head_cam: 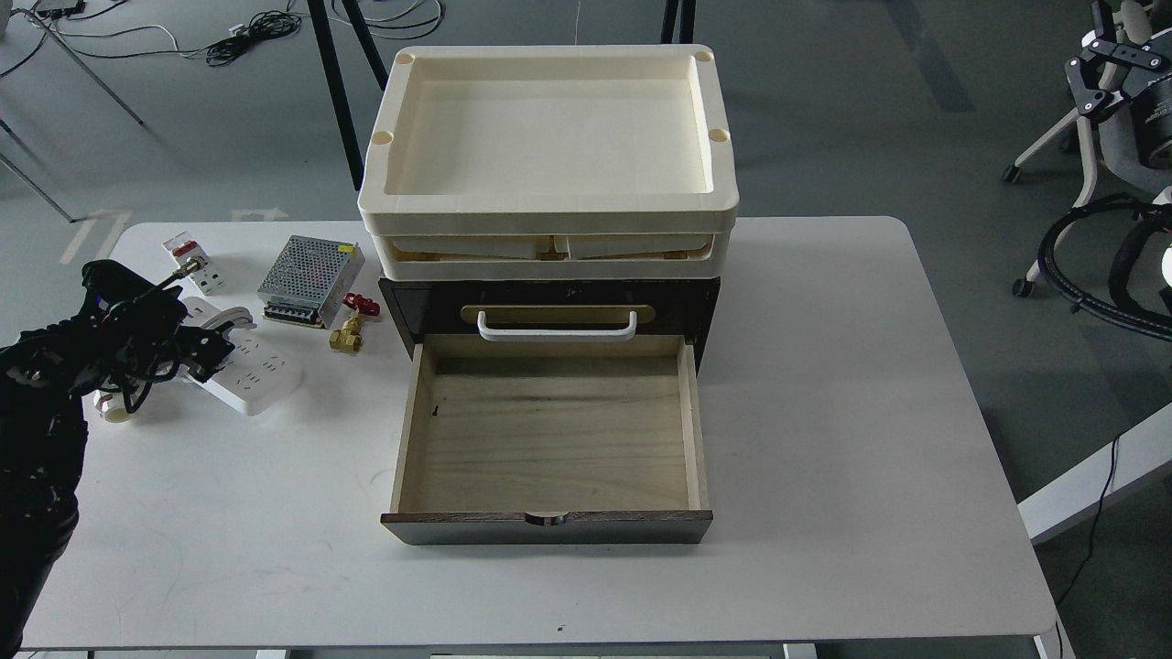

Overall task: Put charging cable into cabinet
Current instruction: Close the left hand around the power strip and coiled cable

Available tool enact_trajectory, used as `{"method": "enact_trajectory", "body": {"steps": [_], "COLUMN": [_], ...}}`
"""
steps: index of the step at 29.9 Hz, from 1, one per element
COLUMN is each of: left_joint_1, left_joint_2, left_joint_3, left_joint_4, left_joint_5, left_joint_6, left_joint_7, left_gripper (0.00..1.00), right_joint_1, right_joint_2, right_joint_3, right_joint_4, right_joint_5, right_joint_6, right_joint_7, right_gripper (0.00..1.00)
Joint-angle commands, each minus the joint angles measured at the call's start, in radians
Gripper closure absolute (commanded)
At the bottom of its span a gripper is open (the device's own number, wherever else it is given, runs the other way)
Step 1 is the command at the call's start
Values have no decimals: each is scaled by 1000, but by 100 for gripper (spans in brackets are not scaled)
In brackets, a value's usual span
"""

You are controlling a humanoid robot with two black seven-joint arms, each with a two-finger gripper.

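Only the left arm (41, 430) shows, black throughout. Its thick part near the frame edge looks wrapped in glossy, wrinkled black covering. Thin black cables loop around the far end, and a small brass-coloured connector sticks out on top. The left hand (197, 352) is dark, with black fingers (236, 318).

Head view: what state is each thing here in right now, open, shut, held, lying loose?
Dark brown wooden cabinet: lower drawer pulled open, empty.
Upper drawer with white bar handle: closed.
Cream plastic tray top: empty.
Flat white charging cable strip: lying on the white table, outside the drawer.
Left gripper: at the strip; open or shut unclear.
Perforated metal power supply box: lying flat, untouched.
Small brass valve with red handle: lying loose.
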Motion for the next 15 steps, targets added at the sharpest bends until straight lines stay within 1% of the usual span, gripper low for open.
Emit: {"method": "enact_trajectory", "body": {"steps": [1,6,9,12,15], "left_joint_1": [-2,0,0,0,1], "left_joint_2": [0,0,0,0,3], "left_joint_3": [1,3,6,7,7], "left_joint_4": [-4,-5,-7,-7,-7], "left_joint_5": [1,3,4,7,9], "left_joint_6": [0,0,0,0,0], "left_joint_7": [0,0,0,0,0], "left_gripper": [35,37,42,49,52], "right_joint_1": [0,0,0,0,0], "right_joint_2": [3,5,5,5,5], "right_joint_3": [0,0,0,-2,0], "right_joint_4": [-11,-13,-13,-13,-13], "right_joint_5": [0,0,0,0,0], "right_joint_6": [0,0,0,0,0], "right_joint_7": [0,0,0,0,0], "right_gripper": [1,1,1,1,1]}}
